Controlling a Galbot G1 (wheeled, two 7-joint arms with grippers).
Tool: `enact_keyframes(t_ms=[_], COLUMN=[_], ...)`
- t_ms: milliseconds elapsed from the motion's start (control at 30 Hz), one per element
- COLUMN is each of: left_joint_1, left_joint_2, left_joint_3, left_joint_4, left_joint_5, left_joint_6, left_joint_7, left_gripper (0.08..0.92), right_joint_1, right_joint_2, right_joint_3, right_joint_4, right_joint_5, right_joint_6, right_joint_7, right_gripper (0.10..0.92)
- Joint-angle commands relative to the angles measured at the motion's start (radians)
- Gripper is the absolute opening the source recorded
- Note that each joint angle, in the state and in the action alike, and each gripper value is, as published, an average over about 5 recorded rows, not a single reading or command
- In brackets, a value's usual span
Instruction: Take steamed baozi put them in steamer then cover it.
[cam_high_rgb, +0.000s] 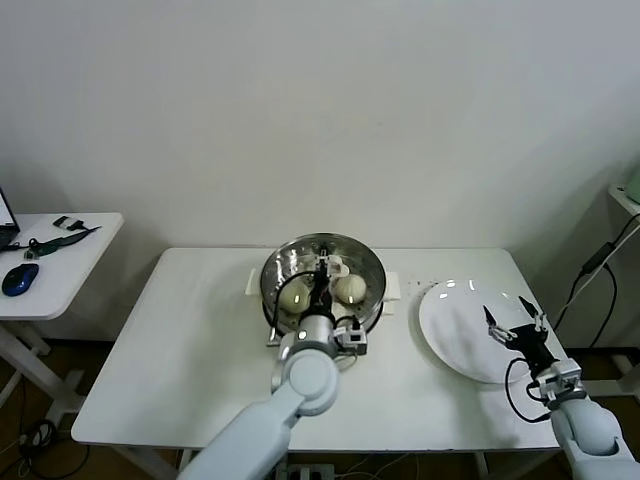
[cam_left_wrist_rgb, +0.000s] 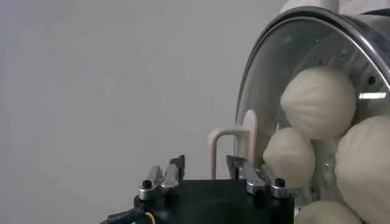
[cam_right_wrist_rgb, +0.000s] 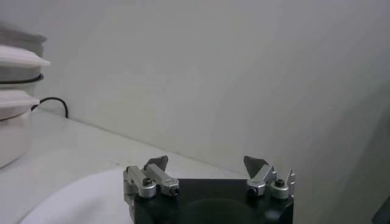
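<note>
Setting: robot test lab or office room. Evidence: plain white wall (cam_high_rgb: 320, 110); white folding table (cam_high_rgb: 190, 350) as workbench; side desk (cam_high_rgb: 60, 265) carrying computer mouse (cam_high_rgb: 20, 279); loose cabling (cam_high_rgb: 600, 270) at the far edge.

Steamer (cam_left_wrist_rgb: 365, 36) cut off at edge

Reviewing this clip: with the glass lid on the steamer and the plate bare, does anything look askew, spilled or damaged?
Nothing stands out. The cover sits on the steamer with the baozi inside. The left gripper is open around the lid's white handle. The right gripper hangs open over the white plate. No spills or damage visible.
</note>
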Motion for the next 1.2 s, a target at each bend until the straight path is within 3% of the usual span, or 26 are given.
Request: enact_keyframes(t_ms=[33, 233, 367, 533, 667, 900, 1033, 1200], left_joint_1=[0.043, 0.120, 0.179, 0.285, 0.405, 0.610, 0.663, 0.707], left_joint_2=[0.080, 0.154, 0.202, 0.264, 0.290, 0.214, 0.141, 0.071], left_joint_3=[-0.008, -0.032, -0.082, -0.232, -0.400, -0.748, -0.891, -0.996], left_joint_4=[-0.174, -0.273, -0.335, -0.423, -0.470, -0.414, -0.308, -0.201], left_joint_5=[-0.027, -0.066, -0.104, -0.246, -0.475, -1.011, -1.263, -1.439], left_joint_6=[0.046, 0.039, 0.012, -0.085, -0.246, -0.600, -0.753, -0.829], left_joint_7=[0.021, 0.010, -0.059, -0.192, -0.314, -0.476, -0.463, -0.399], left_gripper=[0.543, 0.717, 0.803, 0.822, 0.823, 0.823, 0.823, 0.823], right_joint_1=[-0.005, 0.003, 0.001, -0.019, -0.037, -0.073, -0.095, -0.129], right_joint_2=[0.004, 0.006, 0.005, 0.010, 0.028, 0.060, 0.078, 0.107], right_joint_3=[0.000, 0.000, 0.002, 0.006, 0.013, 0.027, 0.031, 0.040], right_joint_4=[0.030, 0.046, 0.066, 0.108, 0.123, 0.169, 0.199, 0.236], right_joint_5=[-0.028, -0.044, -0.013, 0.014, 0.015, 0.018, 0.020, 0.021], right_joint_6=[-0.057, -0.092, -0.102, -0.104, -0.098, -0.100, -0.105, -0.112], right_joint_7=[0.005, 0.017, 0.024, 0.026, 0.024, 0.022, 0.023, 0.022], right_gripper=[0.823, 0.823, 0.823, 0.823, 0.823, 0.823, 0.823, 0.823])
